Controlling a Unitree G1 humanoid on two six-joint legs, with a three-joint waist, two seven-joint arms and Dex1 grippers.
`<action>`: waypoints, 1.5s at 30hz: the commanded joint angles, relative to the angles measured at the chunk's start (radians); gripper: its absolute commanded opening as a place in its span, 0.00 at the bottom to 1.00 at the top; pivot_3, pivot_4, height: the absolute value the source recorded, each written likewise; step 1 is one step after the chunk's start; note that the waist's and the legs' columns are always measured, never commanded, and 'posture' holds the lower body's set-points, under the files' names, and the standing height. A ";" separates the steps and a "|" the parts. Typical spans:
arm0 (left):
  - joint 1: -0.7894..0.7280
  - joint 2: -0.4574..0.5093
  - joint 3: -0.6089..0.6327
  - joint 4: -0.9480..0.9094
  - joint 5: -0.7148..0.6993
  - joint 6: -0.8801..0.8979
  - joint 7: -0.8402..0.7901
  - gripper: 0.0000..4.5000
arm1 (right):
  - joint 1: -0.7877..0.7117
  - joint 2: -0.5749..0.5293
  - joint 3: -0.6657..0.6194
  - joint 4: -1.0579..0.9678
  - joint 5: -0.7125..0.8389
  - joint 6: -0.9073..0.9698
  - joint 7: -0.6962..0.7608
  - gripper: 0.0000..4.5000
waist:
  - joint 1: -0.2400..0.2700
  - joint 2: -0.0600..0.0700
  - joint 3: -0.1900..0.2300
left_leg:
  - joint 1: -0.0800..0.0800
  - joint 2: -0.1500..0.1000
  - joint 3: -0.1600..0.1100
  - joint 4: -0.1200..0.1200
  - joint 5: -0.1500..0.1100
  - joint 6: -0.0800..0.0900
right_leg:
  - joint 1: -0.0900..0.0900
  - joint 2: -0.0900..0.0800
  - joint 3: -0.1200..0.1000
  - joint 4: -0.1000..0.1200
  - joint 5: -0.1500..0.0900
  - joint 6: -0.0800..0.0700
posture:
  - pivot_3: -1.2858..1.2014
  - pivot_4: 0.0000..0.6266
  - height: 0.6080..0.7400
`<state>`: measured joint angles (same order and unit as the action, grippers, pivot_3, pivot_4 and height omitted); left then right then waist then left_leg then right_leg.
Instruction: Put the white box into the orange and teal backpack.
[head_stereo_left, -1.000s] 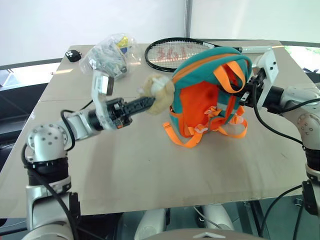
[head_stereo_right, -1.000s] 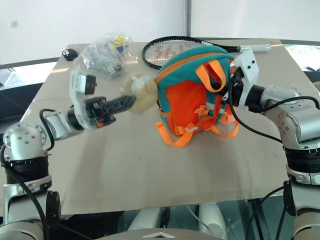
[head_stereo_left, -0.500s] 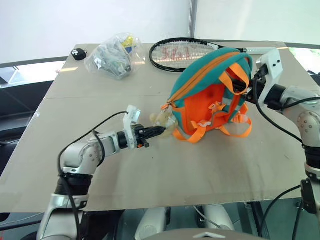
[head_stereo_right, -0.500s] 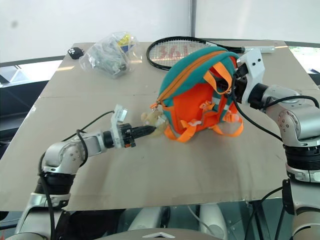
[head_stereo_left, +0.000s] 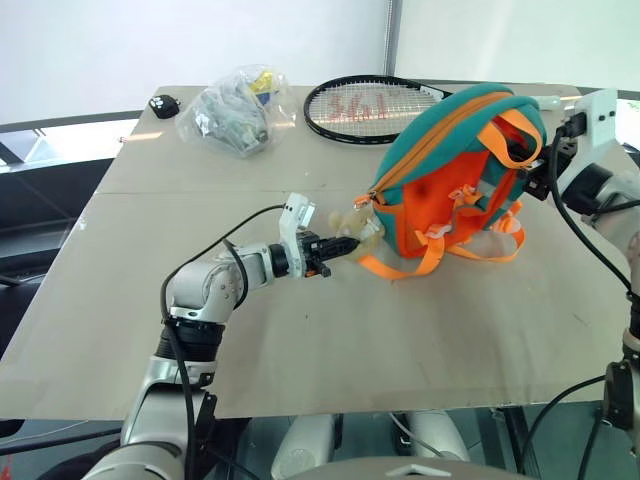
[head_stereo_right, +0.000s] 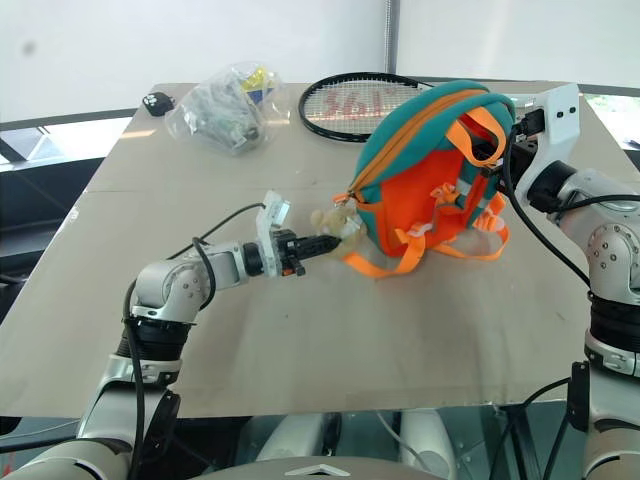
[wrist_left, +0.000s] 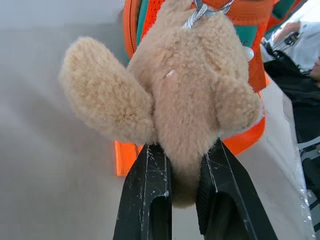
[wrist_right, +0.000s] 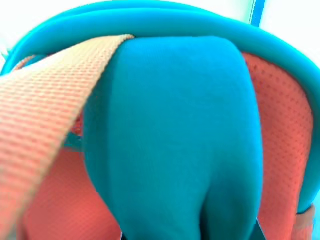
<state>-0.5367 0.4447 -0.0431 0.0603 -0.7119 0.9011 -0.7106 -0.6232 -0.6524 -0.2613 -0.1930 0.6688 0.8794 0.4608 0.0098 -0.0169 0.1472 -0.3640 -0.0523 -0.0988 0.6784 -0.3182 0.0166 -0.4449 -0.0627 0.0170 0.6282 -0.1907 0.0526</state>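
Upright on the table (head_stereo_left: 330, 350) stands the orange and teal backpack (head_stereo_left: 455, 165), its orange back panel and straps facing the robot and its teal top leaning slightly toward the right arm. From the backpack's lower corner on the left arm's side hangs a small beige plush toy (wrist_left: 175, 100), and the left gripper (wrist_left: 182, 165) is clamped on the toy's lower end, both black fingers (wrist_left: 150, 190) pressed into the fur. At the backpack's upper far side the right gripper (head_stereo_right: 500, 150) sits against the teal top loop (wrist_right: 175, 135) beside an orange strap (wrist_right: 45, 100); its jaws are closed together on that loop, though the fingertips themselves are hidden behind the fabric. I cannot tell where the white box is. Just behind the backpack lies a tennis racket (head_stereo_left: 365, 105) with a black frame and red markings on its strings. Farther from the backpack, toward the far left corner, rests a clear plastic bag (head_stereo_left: 230, 110) of small items, with a small black object (head_stereo_left: 163, 102) beside it.
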 joint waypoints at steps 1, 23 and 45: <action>-0.020 -0.020 0.039 -0.028 -0.022 0.079 0.051 0.01 | -0.108 0.061 -0.199 0.007 0.120 0.021 -0.147 0.00 | -0.004 0.000 0.000 | 0.000 0.000 0.000 0.000 0.000 0.000 | 0.000 0.000 0.000 0.000 0.000 0.000 | 0.52 0.24 1.00; 0.057 -0.012 0.101 -0.100 0.017 -0.206 -0.074 0.29 | 0.138 -0.092 -0.079 -0.200 0.118 -0.016 -0.069 0.22 | -0.026 0.001 0.000 | 0.001 0.002 0.003 -0.004 0.000 0.000 | -0.002 0.000 0.000 0.000 0.000 0.001 | 0.52 0.24 1.00; 0.450 0.249 0.216 -0.394 0.090 -0.378 -0.241 1.00 | 0.830 -0.259 -0.369 -0.396 -0.004 -0.201 0.357 0.99 | -0.004 0.001 0.000 | 0.005 0.004 0.006 -0.004 -0.001 0.001 | 0.002 0.005 0.001 -0.002 0.000 0.000 | 0.52 0.24 1.00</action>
<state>-0.1107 0.6752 0.1461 -0.2805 -0.6377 0.5632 -0.9498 0.1904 -0.9124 -0.5755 -0.5888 0.6995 0.7198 0.8154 0.0061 -0.0160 0.1470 -0.3577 -0.0487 -0.0922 0.6744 -0.3190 0.0180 -0.4420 -0.0574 0.0189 0.6264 -0.1904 0.0530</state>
